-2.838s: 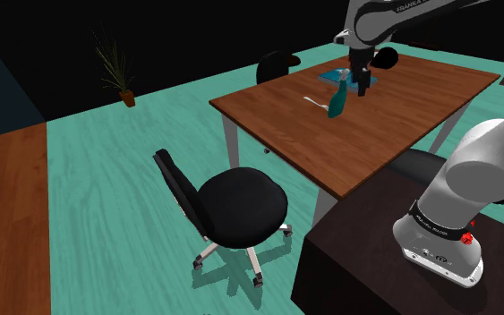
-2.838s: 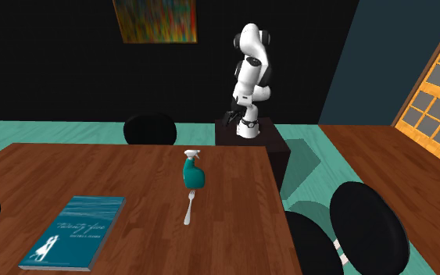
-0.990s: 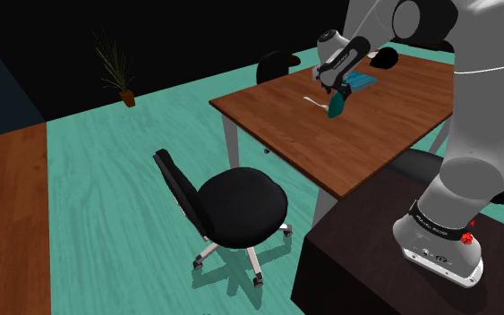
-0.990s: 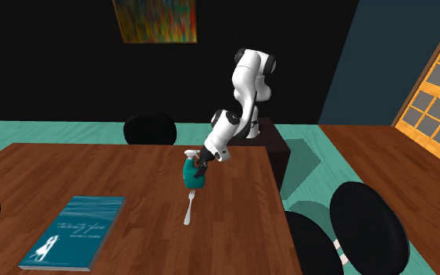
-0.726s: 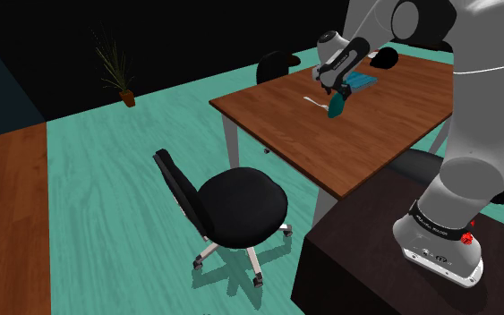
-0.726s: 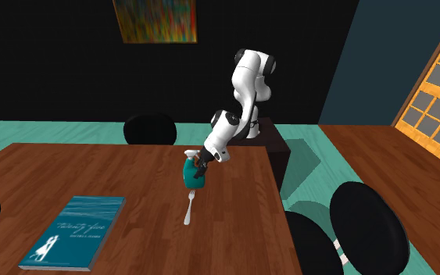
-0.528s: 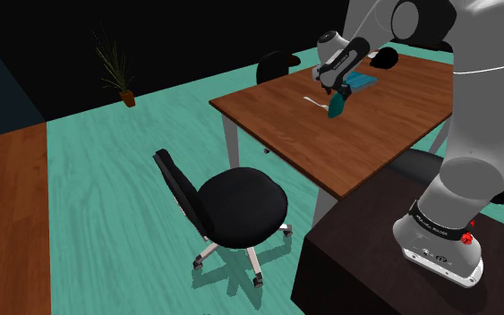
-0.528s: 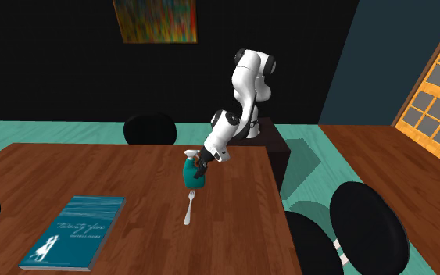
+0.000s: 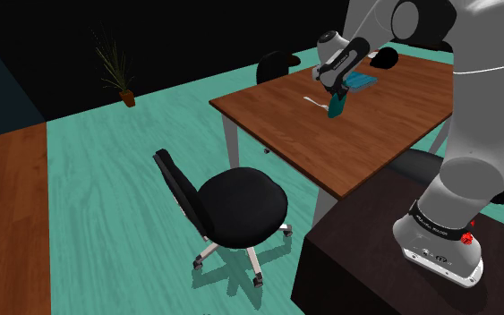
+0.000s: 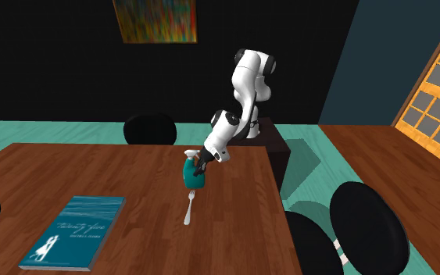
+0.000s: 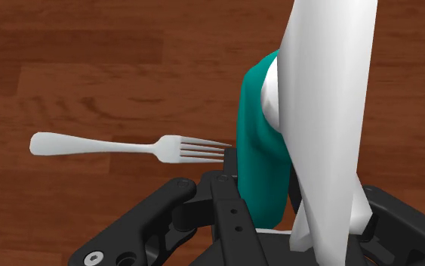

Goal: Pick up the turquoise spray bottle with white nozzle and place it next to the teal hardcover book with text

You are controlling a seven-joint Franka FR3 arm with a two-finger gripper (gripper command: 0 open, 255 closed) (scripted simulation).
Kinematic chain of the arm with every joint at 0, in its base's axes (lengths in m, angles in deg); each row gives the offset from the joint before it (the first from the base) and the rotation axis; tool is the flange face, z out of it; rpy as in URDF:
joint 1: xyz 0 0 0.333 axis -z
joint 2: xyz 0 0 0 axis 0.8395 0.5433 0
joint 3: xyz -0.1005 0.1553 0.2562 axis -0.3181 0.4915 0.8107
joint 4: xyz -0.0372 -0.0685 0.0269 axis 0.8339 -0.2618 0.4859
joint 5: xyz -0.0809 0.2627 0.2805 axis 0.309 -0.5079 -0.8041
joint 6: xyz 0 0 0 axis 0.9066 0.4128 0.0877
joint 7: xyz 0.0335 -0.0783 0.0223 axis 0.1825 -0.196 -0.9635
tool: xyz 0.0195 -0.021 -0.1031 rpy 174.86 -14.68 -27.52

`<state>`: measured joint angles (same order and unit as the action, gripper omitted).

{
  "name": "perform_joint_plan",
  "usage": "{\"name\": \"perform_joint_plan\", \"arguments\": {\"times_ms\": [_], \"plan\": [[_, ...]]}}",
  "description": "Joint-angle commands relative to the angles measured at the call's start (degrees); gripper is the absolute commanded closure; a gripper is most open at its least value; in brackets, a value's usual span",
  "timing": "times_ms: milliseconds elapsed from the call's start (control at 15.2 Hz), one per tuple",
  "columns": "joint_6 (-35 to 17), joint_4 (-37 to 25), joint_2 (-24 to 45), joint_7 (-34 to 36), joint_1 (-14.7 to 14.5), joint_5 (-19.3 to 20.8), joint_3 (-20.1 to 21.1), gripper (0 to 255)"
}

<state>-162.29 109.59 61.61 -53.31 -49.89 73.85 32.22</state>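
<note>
1. Step in hand: the grasp. The hand (image 10: 201, 165) reaches in at a slant from the arm's side and sits at the spray bottle (image 10: 193, 176), high on its body and just under the white nozzle (image 10: 191, 153).
2. Hand state: in the wrist view one black finger (image 11: 231, 162) lies against the bottle's teal body. The other finger is hidden behind the nozzle. Judgement: the hand is pinching the bottle.
3. Task item: the bottle stands upright on the table (image 10: 116, 168), just past the tines of the fork (image 10: 189, 207). Whether its base has left the wood cannot be told.
4. Target: the teal book (image 10: 73, 232) lies flat, well apart from the fork, out to one side of its handle end.
5. Next move, as judged: lift high enough to clear the fork, carry the bottle past the fork's handle end, and set it upright just beside the book's edge, not on the cover.
6. Risk: with the grip so high, the body may swing or tilt in transit.
</note>
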Motion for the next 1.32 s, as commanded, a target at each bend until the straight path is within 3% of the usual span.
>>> {"name": "perform_joint_plan", "arguments": {"times_ms": [0,1254], "plan": [[0.0,0.0,0.0,0.0,0.0,0.0,0.0,255],[10.4,-3.8,-7.6,-5.0,-0.8,-1.1,0.1,255]]}}
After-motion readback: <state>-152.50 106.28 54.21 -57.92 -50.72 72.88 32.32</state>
